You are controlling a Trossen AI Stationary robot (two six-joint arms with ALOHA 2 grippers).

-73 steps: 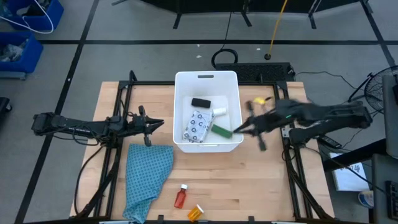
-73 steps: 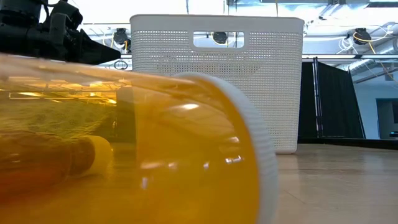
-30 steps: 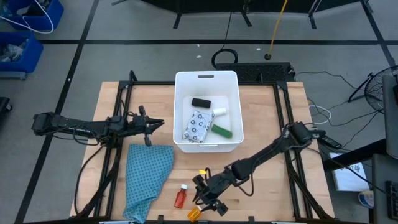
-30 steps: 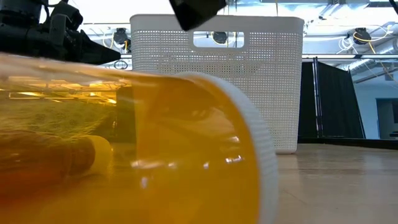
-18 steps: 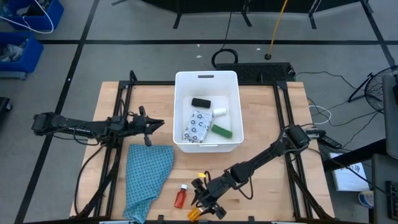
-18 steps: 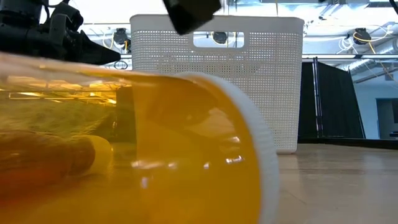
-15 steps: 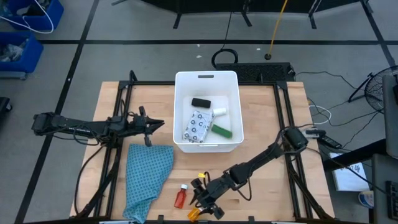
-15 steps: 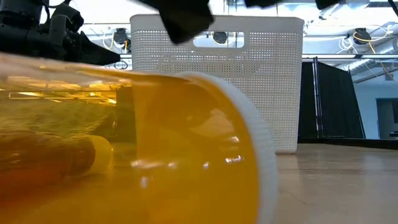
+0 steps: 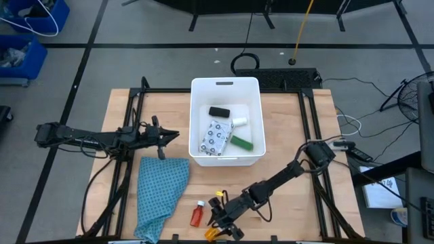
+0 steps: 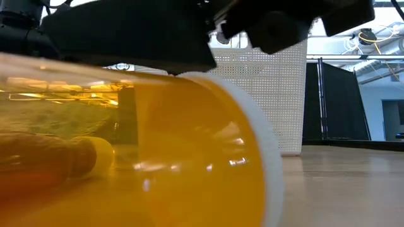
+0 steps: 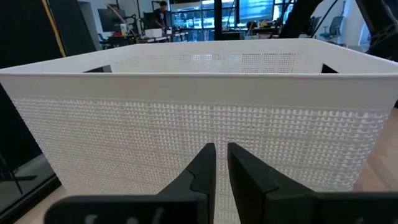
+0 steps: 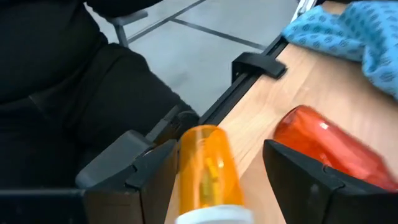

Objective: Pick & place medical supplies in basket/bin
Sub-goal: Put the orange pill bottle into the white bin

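While the left gripper (image 9: pixel 163 137) waits beside the white tub (image 9: pixel 226 160) with its fingers all but together on nothing, the high view shows the right gripper (image 9: pixel 218 225) stretched down to the table's near edge, spread over the orange bottle (image 9: pixel 213 234), with the red bottle (image 9: pixel 196 215) just beside it and the teal cloth (image 9: pixel 161 190) further to the left. A second ago this gripper sat a little higher up the table; it has since slid closer onto the bottle. Four supplies already lie in the tub: the black block (image 9: pixel 218 112), the small white cylinder (image 9: pixel 239 122), the dotted packet (image 9: pixel 215 137) and the green block (image 9: pixel 241 143). At table height, the orange bottle (image 10: pixel 136 148) fills the picture, and dark gripper parts now hang right over it, hiding most of the tub (image 10: pixel 290 94), where half a second back only a corner showed. From the left wrist, its near-closed fingers (image 11: pixel 202 168) face the tub wall (image 11: pixel 205 112). From the right wrist, the orange bottle (image 12: pixel 208 168) lies between the wide-open fingers (image 12: pixel 298 171), not yet squeezed, the red bottle (image 12: pixel 326 149) just outside one finger. The descent looks nearly done, so closing on the orange bottle seems next; two items remain.
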